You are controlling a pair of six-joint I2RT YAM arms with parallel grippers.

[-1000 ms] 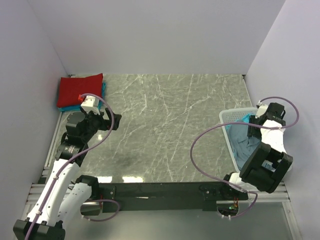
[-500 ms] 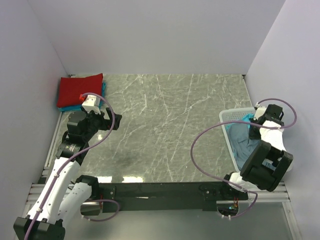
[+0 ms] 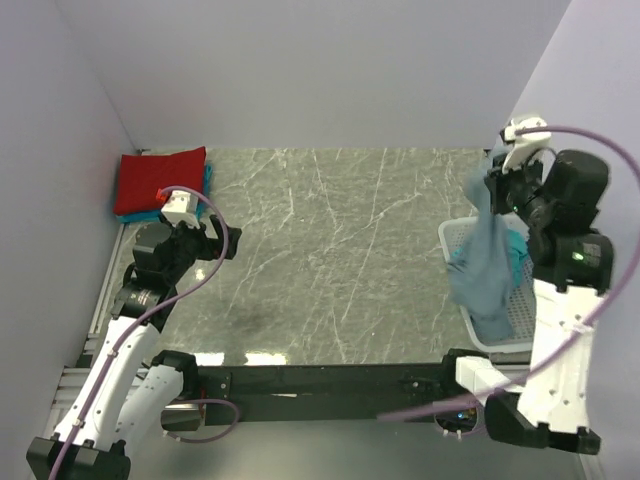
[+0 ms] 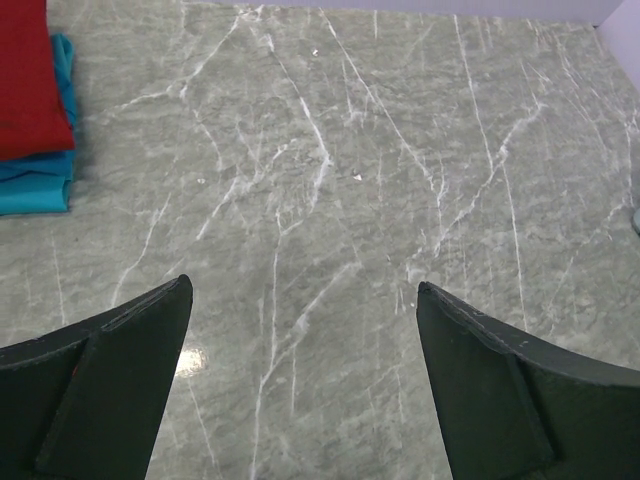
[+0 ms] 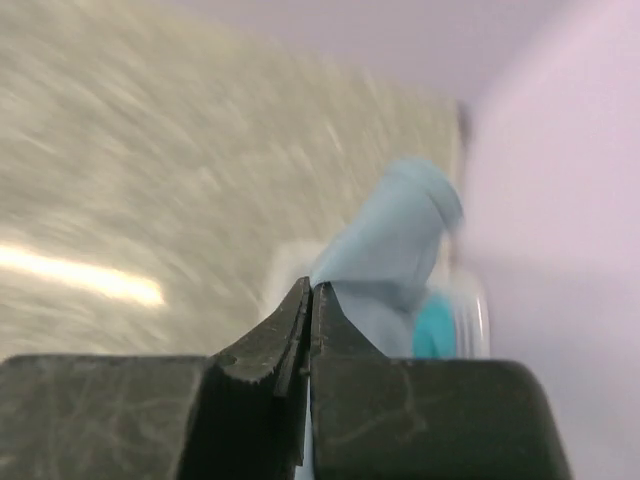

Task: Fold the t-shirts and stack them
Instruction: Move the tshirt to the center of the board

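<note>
Your right gripper (image 3: 496, 187), down in the white basket (image 3: 452, 236) a second ago, has risen well above it. Its jaws are pressed together on the top of the slate-blue t-shirt (image 3: 484, 268). The shirt hangs straight below the gripper, its lower end over the basket's near part. A turquoise t-shirt (image 3: 516, 244) lies inside. The right wrist view is blurred.

Your left gripper (image 3: 222, 240) is unchanged, fingers spread over the marble table (image 3: 340, 250). It is near the folded red t-shirt (image 3: 160, 180), which is stacked on a second turquoise t-shirt (image 3: 208, 178) in the far-left corner.
</note>
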